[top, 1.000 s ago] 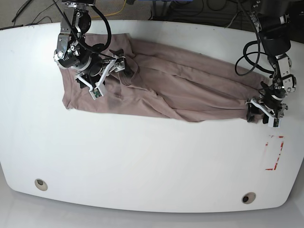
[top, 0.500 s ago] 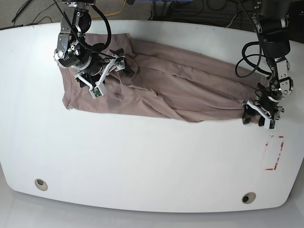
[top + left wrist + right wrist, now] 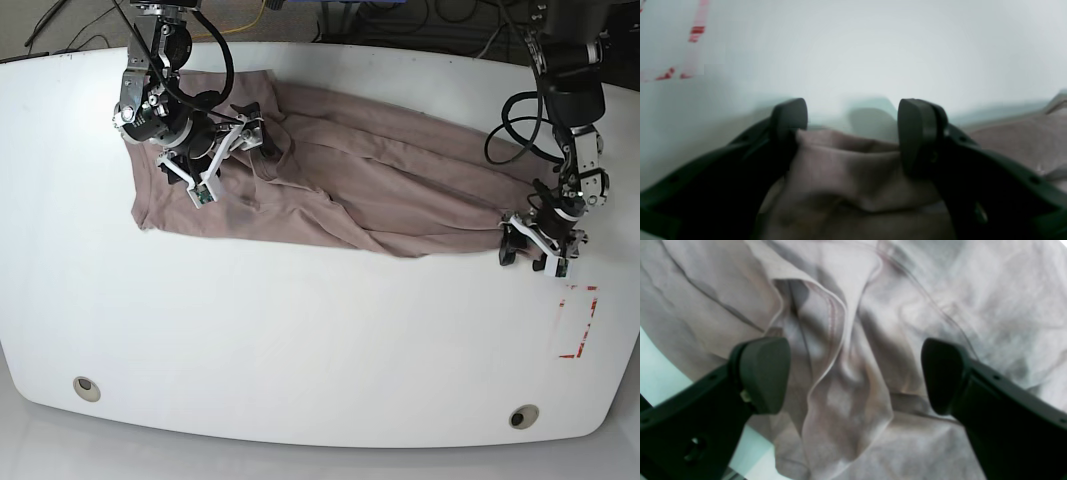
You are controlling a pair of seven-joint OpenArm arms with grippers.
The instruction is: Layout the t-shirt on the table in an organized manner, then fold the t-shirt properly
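The mauve-brown t-shirt [image 3: 380, 190] lies wrinkled and bunched in a long band across the far half of the white table [image 3: 300, 330]. My left gripper [image 3: 535, 250] is at the shirt's right end. In the left wrist view this gripper [image 3: 853, 130] stands open with a fold of t-shirt [image 3: 846, 166] between its fingers, low over the table. My right gripper [image 3: 228, 155] hovers over the shirt's left part. In the right wrist view it [image 3: 853, 373] is wide open above creased t-shirt fabric [image 3: 840, 340] and a hem, holding nothing.
A red tape rectangle [image 3: 578, 322] is marked on the table just in front of the left gripper, and the red tape [image 3: 695, 33] also shows in the left wrist view. Two round grommet holes [image 3: 86, 387] [image 3: 522, 417] sit near the front edge. Cables lie behind the table.
My left gripper has moved leftward along the table at the shirt's right end, and that end now sits slightly further left. The right gripper has stayed put.
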